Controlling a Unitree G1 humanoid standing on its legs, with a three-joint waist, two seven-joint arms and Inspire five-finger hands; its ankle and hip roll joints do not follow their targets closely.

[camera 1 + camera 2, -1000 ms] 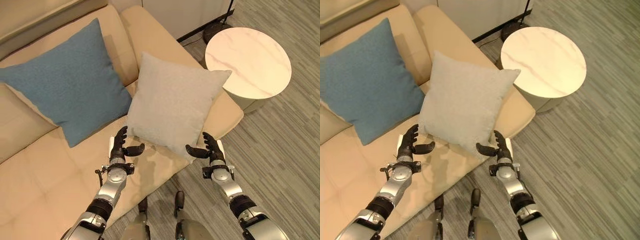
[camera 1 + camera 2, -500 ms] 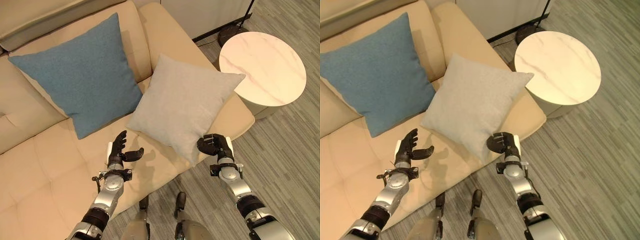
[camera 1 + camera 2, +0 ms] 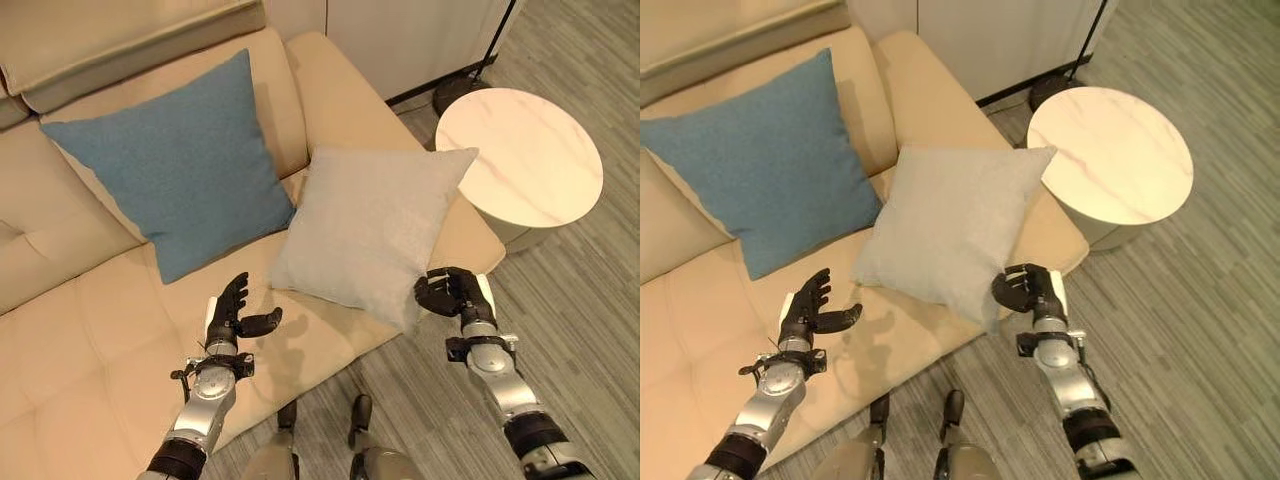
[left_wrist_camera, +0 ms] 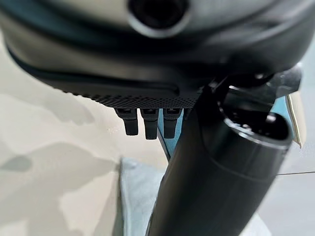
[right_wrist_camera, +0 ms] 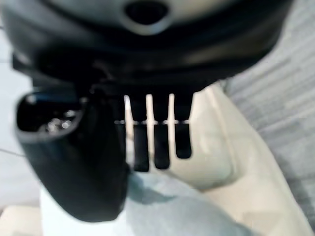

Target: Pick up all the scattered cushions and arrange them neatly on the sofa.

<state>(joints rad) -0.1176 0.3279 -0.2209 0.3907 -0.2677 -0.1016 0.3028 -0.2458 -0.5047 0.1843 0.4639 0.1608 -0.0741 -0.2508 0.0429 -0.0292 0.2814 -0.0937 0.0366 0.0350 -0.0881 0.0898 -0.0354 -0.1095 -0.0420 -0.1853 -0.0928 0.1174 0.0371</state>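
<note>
Grey cushion (image 3: 375, 225) on sofa (image 3: 90, 330), beside blue cushion (image 3: 175, 160).
Right hand (image 3: 452, 293) curled at its corner (contact unclear); left hand (image 3: 232, 312) spread. Right wrist view shows curled fingers (image 5: 156, 142).

Square matt grey woven-cloth cushion (image 3: 375, 228) and blue one (image 3: 175, 160), smooth cream leather-look sofa (image 3: 90, 330), glossy marble-patterned round table (image 3: 520, 150)

bare sofa seat (image 3: 90, 340) ahead, round side table (image 3: 520, 155) crowding right

Living room: beige sofa (image 3: 90, 330), round side table (image 3: 520, 155).
</note>
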